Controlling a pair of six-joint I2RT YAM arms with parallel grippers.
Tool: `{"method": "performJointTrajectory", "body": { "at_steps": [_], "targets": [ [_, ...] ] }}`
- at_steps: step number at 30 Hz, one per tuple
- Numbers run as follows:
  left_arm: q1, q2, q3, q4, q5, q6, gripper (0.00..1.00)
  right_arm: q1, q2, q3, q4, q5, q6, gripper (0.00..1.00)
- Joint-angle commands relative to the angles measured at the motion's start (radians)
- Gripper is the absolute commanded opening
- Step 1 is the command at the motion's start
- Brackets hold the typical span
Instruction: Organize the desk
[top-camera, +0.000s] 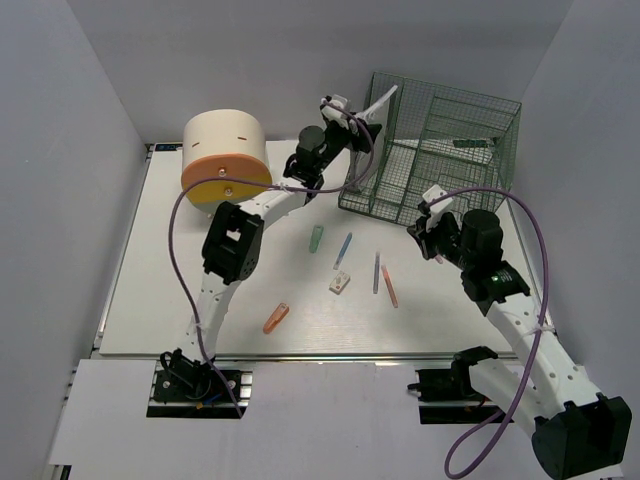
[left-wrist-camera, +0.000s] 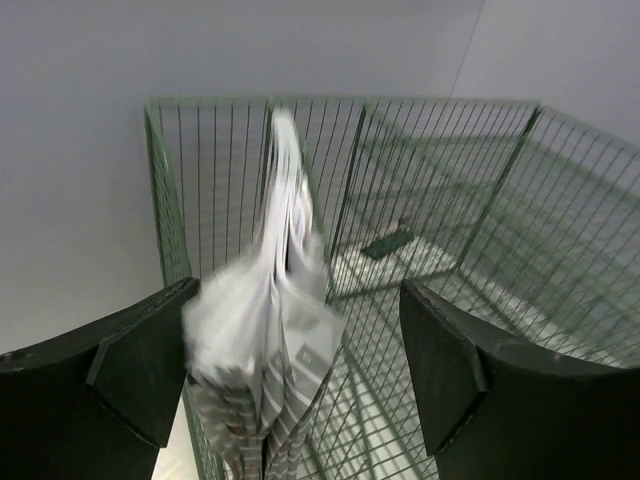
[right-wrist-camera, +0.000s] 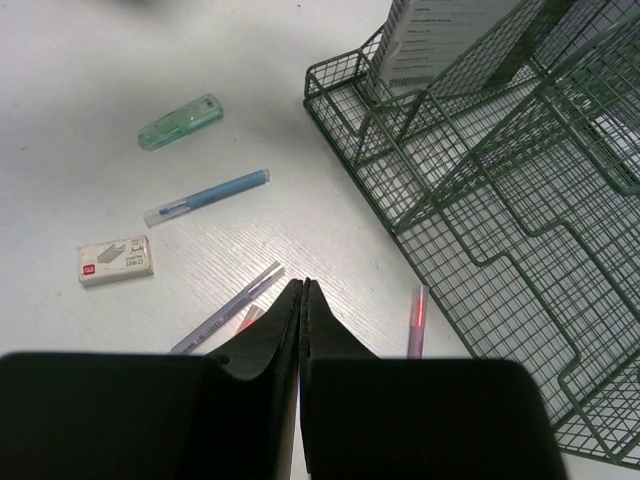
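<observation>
Left gripper (left-wrist-camera: 298, 290), wide: we are straddling papers (left-wrist-camera: 270, 340), judging them limp, light, best pinched low; right gripper (right-wrist-camera: 303, 290) closed, empty, above stiff desk (right-wrist-camera: 100, 120).

White flat rectangular desk (top-camera: 170, 300), small items scattered mid-surface

Top external view taken from high above and behind arm bases, aimed down; whole desk (top-camera: 140, 290) covered at distance. Left wrist view taken very near green wire rack (left-wrist-camera: 450, 180), aimed roughly level into its mesh between left gripper fingers (left-wrist-camera: 130, 370). Right wrist view aimed down at desk from close range, past right gripper fingers (right-wrist-camera: 268, 345). Rack shared by all three views (blue pen (right-wrist-camera: 205, 193) and small white box (right-wrist-camera: 115, 260) shared by top and right wrist only).
</observation>
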Motion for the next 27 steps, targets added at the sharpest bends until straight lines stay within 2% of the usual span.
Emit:
{"method": "performJointTrajectory", "body": {
  "at_steps": [1, 3, 4, 5, 7, 8, 9, 11, 12, 13, 15, 16, 18, 19, 20, 21, 24, 26, 27],
  "targets": [
    [-0.005, -0.257, -0.073, 0.049, -0.009, 0.025, 0.89, -0.004, -0.019, -0.006, 0.042, -0.034, -0.012, 0.0],
    [-0.005, -0.378, -0.189, 0.064, -0.028, 0.016, 0.89, -0.006, -0.019, -0.011, 0.039, -0.052, -0.013, 0.01],
    [-0.005, -0.421, -0.237, 0.067, -0.037, 0.008, 0.89, -0.006, -0.018, -0.011, 0.04, -0.074, -0.013, 0.07],
    [-0.005, -0.466, -0.327, 0.054, -0.044, -0.009, 0.87, -0.006, -0.019, -0.013, 0.034, -0.089, -0.018, 0.27],
    [-0.005, -0.608, -0.416, -0.006, -0.048, -0.033, 0.8, -0.009, -0.013, -0.013, 0.03, -0.135, -0.021, 0.51],
    [-0.005, -0.658, -0.509, -0.035, -0.046, -0.042, 0.74, -0.007, -0.01, -0.01, 0.02, -0.155, -0.019, 0.68],
    [-0.005, -0.704, -0.551, -0.069, -0.028, -0.061, 0.6, -0.012, -0.004, -0.007, 0.007, -0.178, -0.019, 0.72],
    [0.005, -0.839, -0.624, -0.205, -0.016, -0.082, 0.42, -0.012, 0.002, 0.003, -0.009, -0.242, -0.016, 0.81],
    [0.005, -0.885, -0.679, -0.265, -0.009, -0.104, 0.23, -0.012, 0.012, 0.006, -0.022, -0.264, -0.012, 0.81],
    [0.014, -0.961, -0.7, -0.39, -0.04, -0.108, 0.14, -0.015, 0.015, 0.009, -0.026, -0.297, -0.003, 0.81],
    [0.014, -1.03, -0.762, -0.571, -0.096, -0.107, 0.0, -0.02, 0.027, 0.007, -0.026, -0.339, 0.004, 0.67],
    [0.014, -1.058, -0.78, -0.623, -0.119, -0.107, 0.0, -0.021, 0.032, 0.006, -0.023, -0.348, 0.014, 0.5],
    [0.014, -1.146, -0.814, -0.735, -0.199, -0.128, 0.0, -0.02, 0.045, 0.006, -0.021, -0.362, 0.024, 0.33],
    [0.014, -1.17, -0.844, -0.811, -0.256, -0.133, 0.03, -0.02, 0.051, 0.006, -0.021, -0.376, 0.027, 0.24],
    [0.014, -1.214, -0.857, -0.848, -0.29, -0.142, 0.12, -0.023, 0.056, 0.006, -0.021, -0.379, 0.034, 0.08],
    [0.023, -1.235, -0.872, -0.911, -0.32, -0.164, 0.23, -0.021, 0.058, 0.004, -0.021, -0.379, 0.037, 0.03],
    [0.034, -1.262, -0.872, -0.996, -0.394, -0.176, 0.36, -0.023, 0.058, 0.001, -0.013, -0.382, 0.042, 0.03],
    [0.069, -1.252, -0.856, -1.077, -0.414, -0.193, 0.53, -0.026, 0.059, 0.001, -0.013, -0.376, 0.042, 0.1],
    [0.081, -1.244, -0.852, -1.092, -0.402, -0.19, 0.55, -0.024, 0.061, 0.001, -0.013, -0.374, 0.039, 0.12]
  ]
}}
